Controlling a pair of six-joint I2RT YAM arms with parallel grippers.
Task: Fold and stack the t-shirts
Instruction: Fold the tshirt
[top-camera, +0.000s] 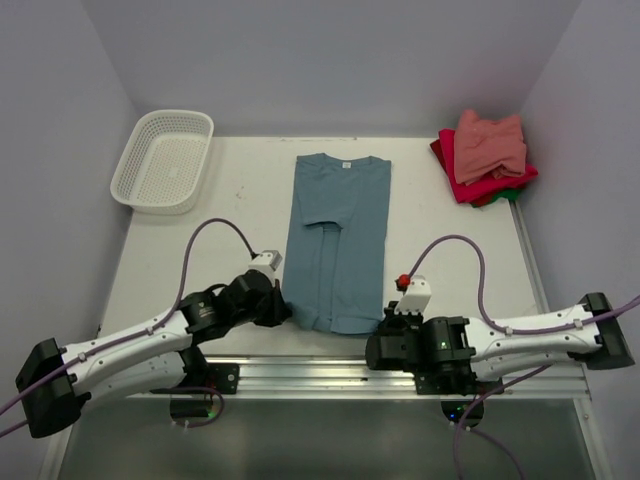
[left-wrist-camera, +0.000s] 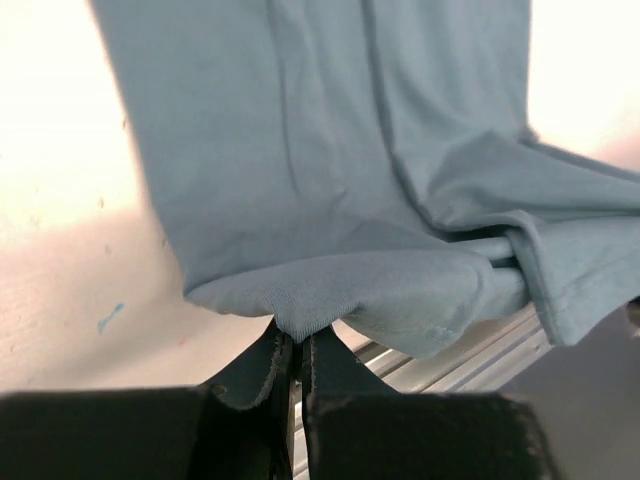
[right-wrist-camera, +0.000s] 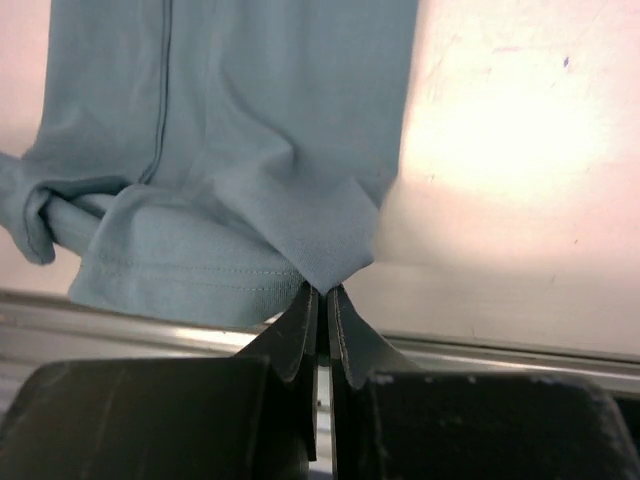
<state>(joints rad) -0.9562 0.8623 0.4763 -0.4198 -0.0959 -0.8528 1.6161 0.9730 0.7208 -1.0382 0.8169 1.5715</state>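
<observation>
A dusty teal-blue t-shirt (top-camera: 338, 230) lies lengthwise in the table's middle, sides folded in, collar at the far end. My left gripper (top-camera: 283, 312) is shut on its near left hem corner, seen in the left wrist view (left-wrist-camera: 297, 335). My right gripper (top-camera: 381, 320) is shut on the near right hem corner, seen in the right wrist view (right-wrist-camera: 322, 290). Both corners are pinched and lifted a little off the table. A stack of folded shirts sits at the far right: salmon-pink (top-camera: 490, 145) on top, red (top-camera: 460, 183) below, a green edge (top-camera: 511, 194) under that.
A white mesh basket (top-camera: 163, 160) stands at the far left corner. A metal rail (top-camera: 320, 375) runs along the near table edge just under the shirt's hem. Grey walls close in on three sides.
</observation>
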